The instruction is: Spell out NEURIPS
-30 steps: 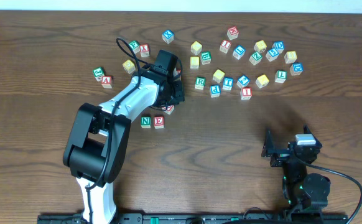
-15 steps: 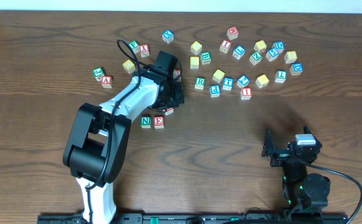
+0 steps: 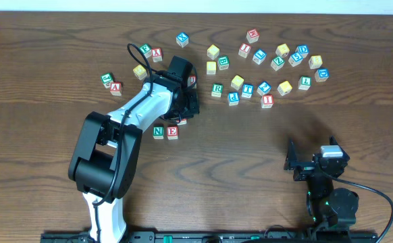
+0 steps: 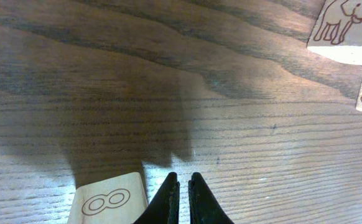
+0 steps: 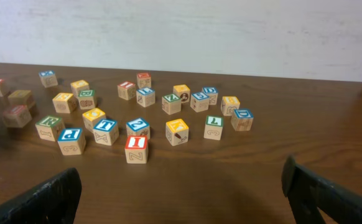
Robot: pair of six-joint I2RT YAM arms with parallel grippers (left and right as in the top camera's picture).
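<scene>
Left fingers [image 4: 168, 200] together beside a cube [image 4: 109, 200], its letter hidden; right fingers [image 5: 50, 198] wide apart, tips in view.

This looks like a robot lab or test room: a white-and-black arm [image 3: 109, 155] and a smaller black arm [image 3: 325, 189] stand on a rail [image 3: 203, 237] along the edge of a wood-grain tabletop [image 3: 34, 175], with a bare pale wall [image 5: 231, 31] far beyond the right fingers [image 5: 50, 196].
</scene>
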